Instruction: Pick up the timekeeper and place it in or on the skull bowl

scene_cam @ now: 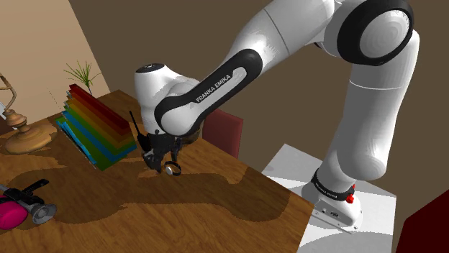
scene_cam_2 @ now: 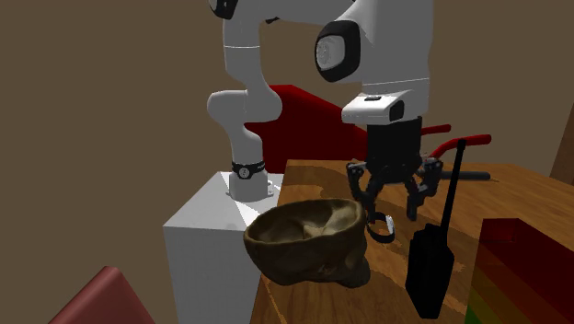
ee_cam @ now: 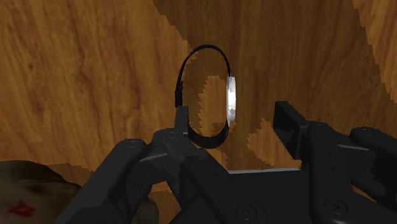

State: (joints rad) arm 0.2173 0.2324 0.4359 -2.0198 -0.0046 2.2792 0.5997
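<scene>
The timekeeper is a wristwatch (ee_cam: 231,98) with a black strap loop and a silver face, standing on edge on the wooden table (ee_cam: 76,76). My black gripper (ee_cam: 234,121) is lowered around it, fingers apart; one finger (ee_cam: 182,119) is at the strap and the other finger (ee_cam: 287,124) stands clear of the face. The shoulder view shows the watch (scene_cam: 173,170) right under the gripper (scene_cam: 164,164). In the second exterior view the watch (scene_cam_2: 382,225) lies below the gripper (scene_cam_2: 394,204), just beside the brown skull bowl (scene_cam_2: 308,239), which sits near the table's corner.
A black handheld radio (scene_cam_2: 430,271) with a long antenna stands close to the gripper, in front of a rainbow stack of books (scene_cam: 97,126). A lamp base (scene_cam: 29,136), a pink object (scene_cam: 11,214) and a red chair (scene_cam: 223,133) surround the table.
</scene>
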